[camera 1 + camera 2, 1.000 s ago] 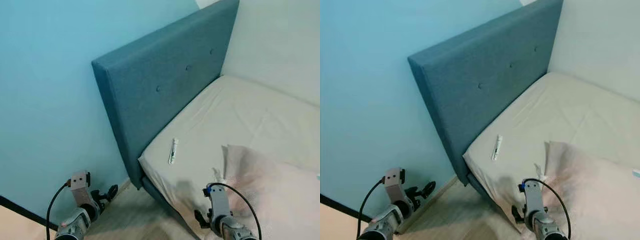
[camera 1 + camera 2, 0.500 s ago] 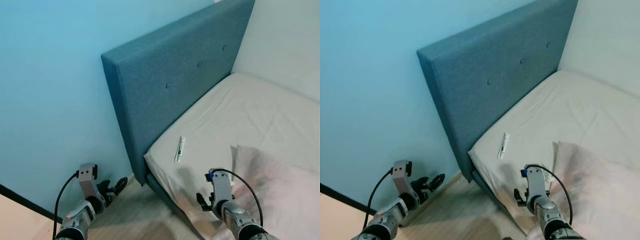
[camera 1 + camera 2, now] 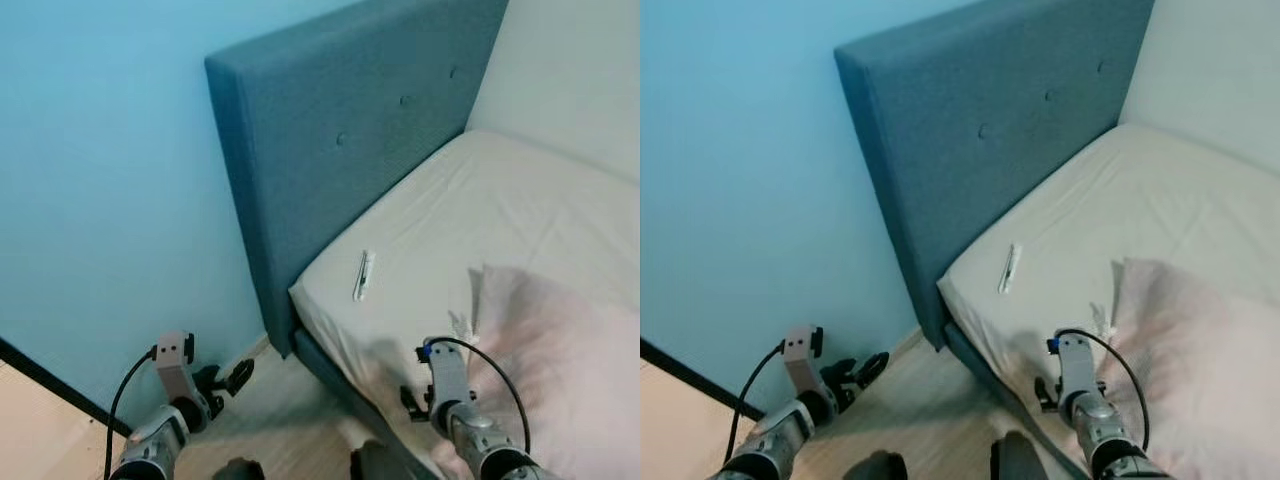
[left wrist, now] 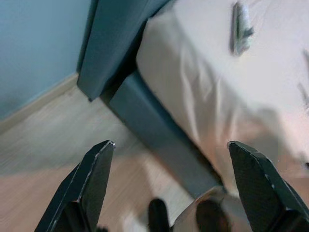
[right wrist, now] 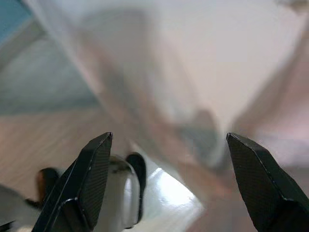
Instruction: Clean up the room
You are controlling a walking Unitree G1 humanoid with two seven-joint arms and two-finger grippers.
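Two grippers, left and right, both spread wide and empty, low beside bed; right one probably approaching pale pink pillow.

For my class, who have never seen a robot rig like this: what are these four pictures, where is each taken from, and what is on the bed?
This is a walking humanoid robot tidying a bedroom. The two wide pictures come from a stereo camera on its head, looking down. The other two come from cameras on its wrists, looking along the black jaws. The left gripper hangs low over the wooden floor by the blue wall; the right gripper is at the edge of the bed. Both stand open and hold nothing. On the cream sheet lies a small white tube-like object, near the blue headboard, and a pale pink pillow.
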